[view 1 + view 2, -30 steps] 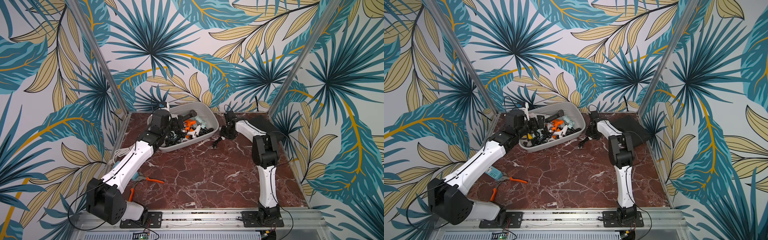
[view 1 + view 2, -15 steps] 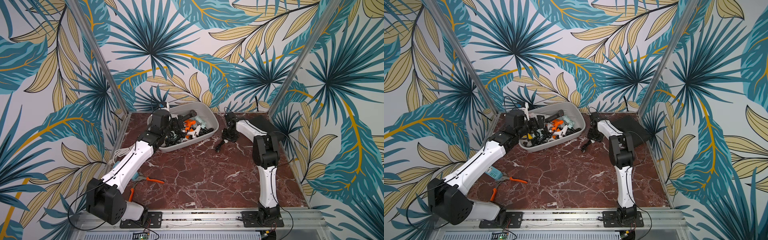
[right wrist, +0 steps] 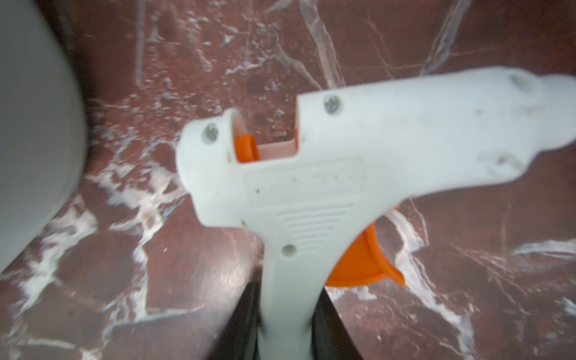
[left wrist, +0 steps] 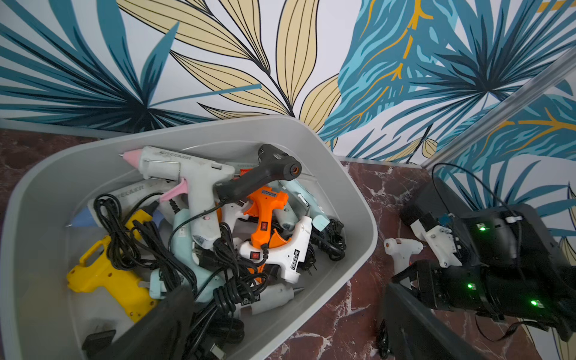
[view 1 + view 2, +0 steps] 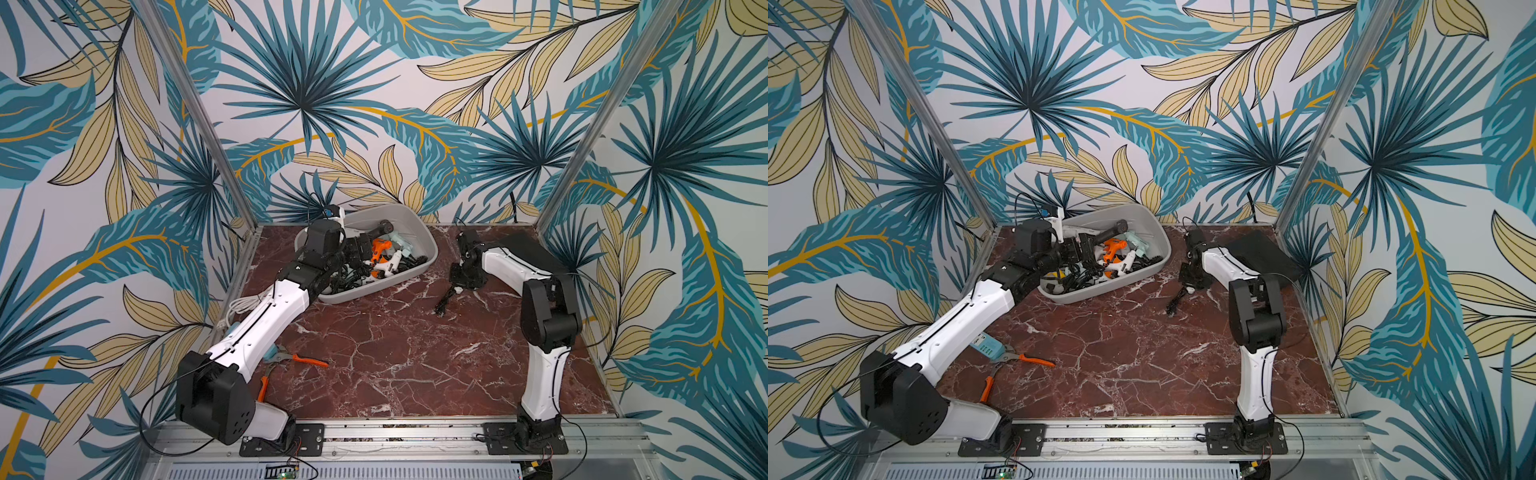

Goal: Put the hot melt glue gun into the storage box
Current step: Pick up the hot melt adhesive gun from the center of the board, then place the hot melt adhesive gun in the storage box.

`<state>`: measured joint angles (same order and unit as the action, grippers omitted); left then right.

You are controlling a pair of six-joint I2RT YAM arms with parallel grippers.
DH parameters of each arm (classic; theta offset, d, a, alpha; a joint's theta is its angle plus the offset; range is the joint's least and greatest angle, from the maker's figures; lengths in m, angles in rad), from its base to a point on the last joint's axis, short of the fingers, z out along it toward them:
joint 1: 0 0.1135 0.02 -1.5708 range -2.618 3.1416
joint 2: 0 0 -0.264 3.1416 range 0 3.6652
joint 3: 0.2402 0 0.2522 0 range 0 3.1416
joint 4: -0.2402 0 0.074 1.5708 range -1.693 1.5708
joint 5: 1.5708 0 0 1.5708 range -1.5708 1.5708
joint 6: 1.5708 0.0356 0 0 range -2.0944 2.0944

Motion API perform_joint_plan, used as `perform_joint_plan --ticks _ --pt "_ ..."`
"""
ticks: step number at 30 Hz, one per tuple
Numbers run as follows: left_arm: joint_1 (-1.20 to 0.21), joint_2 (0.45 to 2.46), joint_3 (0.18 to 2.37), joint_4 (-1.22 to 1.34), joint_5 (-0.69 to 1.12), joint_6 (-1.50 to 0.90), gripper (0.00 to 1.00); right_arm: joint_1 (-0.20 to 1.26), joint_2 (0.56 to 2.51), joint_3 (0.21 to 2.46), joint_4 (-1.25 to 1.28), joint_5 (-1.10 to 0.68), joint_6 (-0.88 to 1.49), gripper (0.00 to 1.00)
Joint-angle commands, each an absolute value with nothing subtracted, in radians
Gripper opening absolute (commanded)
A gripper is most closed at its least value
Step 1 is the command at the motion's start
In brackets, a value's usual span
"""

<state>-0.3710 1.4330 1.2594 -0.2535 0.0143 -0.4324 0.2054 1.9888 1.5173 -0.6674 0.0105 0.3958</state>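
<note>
A white hot melt glue gun (image 3: 311,187) with an orange trigger lies just above the marble table, right of the storage box. My right gripper (image 3: 286,311) is shut on its handle. In both top views that gripper (image 5: 459,282) (image 5: 1190,286) points down at the table, and the gun's black cord (image 5: 444,301) trails toward the front. The left wrist view shows the gun (image 4: 402,249) beside the box. The storage box (image 5: 415,232) (image 4: 358,199) is a light grey tub with several glue guns inside. My left gripper (image 4: 286,330) hangs open over the box's near end, holding nothing.
A black hard case (image 5: 528,249) (image 5: 1258,253) sits at the back right, behind my right arm. Orange-handled pliers (image 5: 291,361) and a light blue object (image 5: 984,345) lie front left by my left arm. Tangled black cords (image 4: 230,271) fill the box.
My right gripper has shut on the white glue gun's handle and come a little toward the front; the cord shifted with it. The left arm has moved slightly to the right.
</note>
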Motion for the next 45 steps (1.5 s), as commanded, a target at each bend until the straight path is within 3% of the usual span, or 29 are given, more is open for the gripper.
perform_joint_plan --ticks 1,8,18,31,38,41,45 --pt "-0.368 1.434 1.299 -0.252 0.115 -0.442 1.00 0.209 1.826 1.415 -0.462 -0.065 0.315 0.05" --pt "-0.377 1.457 1.354 -0.262 0.319 -0.466 1.00 0.250 1.584 1.220 -0.241 -0.276 0.167 0.04" --pt "-0.457 1.585 1.536 -0.370 0.532 -0.445 1.00 0.393 1.398 1.127 -0.099 -0.345 0.029 0.04" --pt "-0.492 1.640 1.587 -0.352 0.656 -0.456 0.81 0.472 1.369 1.159 -0.129 -0.320 -0.018 0.04" --pt "-0.493 1.671 1.595 -0.338 0.673 -0.463 0.66 0.493 1.389 1.188 -0.151 -0.316 -0.027 0.04" --pt "-0.493 1.681 1.597 -0.330 0.689 -0.472 0.55 0.501 1.406 1.206 -0.165 -0.310 -0.031 0.04" --pt "-0.494 1.692 1.596 -0.317 0.725 -0.481 0.51 0.511 1.429 1.227 -0.175 -0.314 -0.032 0.05"
